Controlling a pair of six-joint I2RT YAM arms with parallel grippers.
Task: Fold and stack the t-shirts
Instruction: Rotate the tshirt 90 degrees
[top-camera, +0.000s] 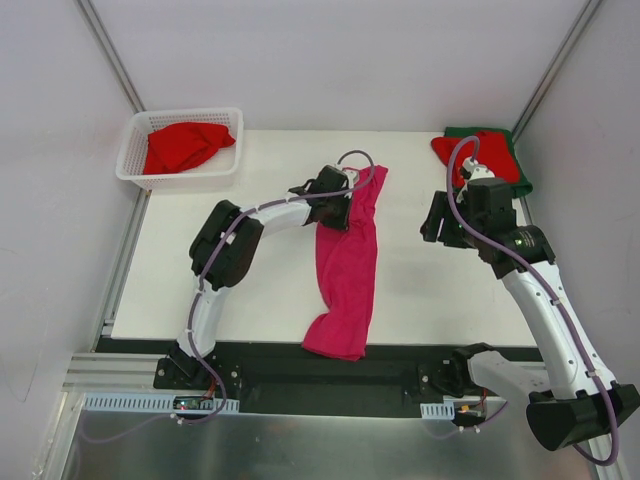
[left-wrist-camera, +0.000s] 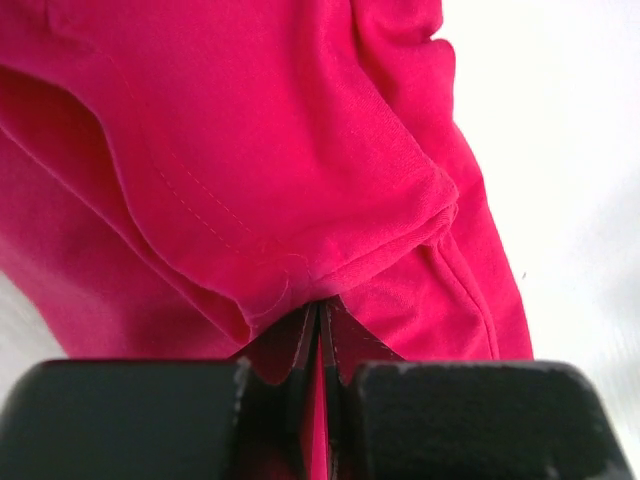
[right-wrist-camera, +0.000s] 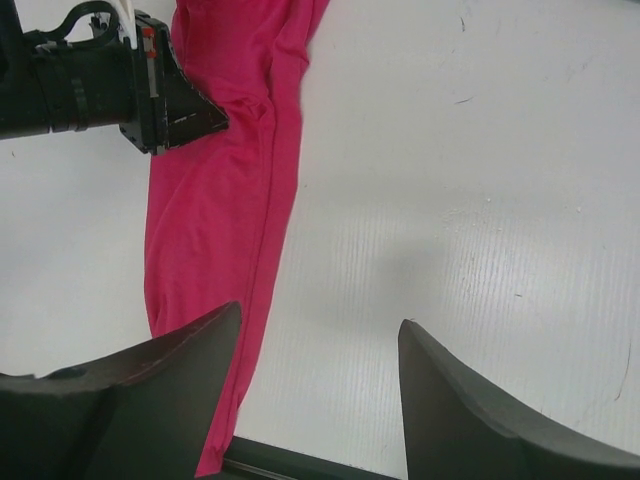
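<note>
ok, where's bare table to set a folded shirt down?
Widest bare patch: between the pink t-shirt and the right gripper, down to the near edge. Also far centre, between the basket and the red t-shirt on the green one. Left of pink is bare but under the left arm. Far right corner is crowded.

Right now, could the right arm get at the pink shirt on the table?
Probably yes. The right arm holds its jaws open over bare table just beside the pink shirt, nothing between. The left arm has its jaws shut on the far part, leaving the middle free.
</note>
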